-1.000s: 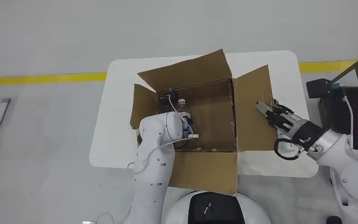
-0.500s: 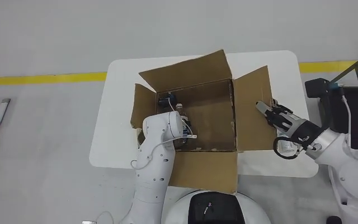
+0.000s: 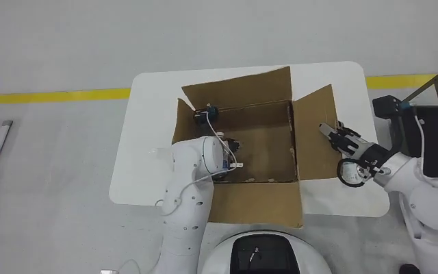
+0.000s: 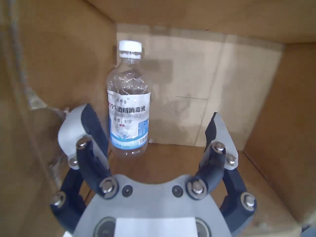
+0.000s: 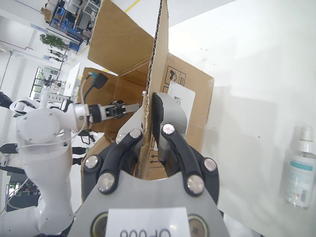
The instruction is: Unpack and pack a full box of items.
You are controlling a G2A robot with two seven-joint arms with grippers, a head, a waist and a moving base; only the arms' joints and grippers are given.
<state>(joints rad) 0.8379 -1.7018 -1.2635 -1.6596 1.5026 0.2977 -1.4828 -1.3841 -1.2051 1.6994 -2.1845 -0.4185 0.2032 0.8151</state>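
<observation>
An open cardboard box (image 3: 263,137) stands on the white table (image 3: 147,137). Inside it, a clear bottle (image 4: 128,109) with a white cap and a blue-and-white label lies on the box floor along a wall. My left gripper (image 4: 151,114) is down in the box and open, the bottle just beyond it and close to one finger (image 4: 90,122). From the right wrist view the left gripper (image 5: 132,107) shows inside the box. My right gripper (image 5: 150,99) is shut on the edge of the box's right flap (image 3: 316,140), which stands upright between its pads.
A small clear spray bottle (image 5: 300,166) lies on the table outside the box, beside my right arm. The box's far flap (image 3: 239,89) and near flap (image 3: 256,203) are folded outward. Bare table lies left of the box.
The box has slid to the right with its right flap held by my right gripper. My left arm has stayed inside the box and now covers the bottle from above.
</observation>
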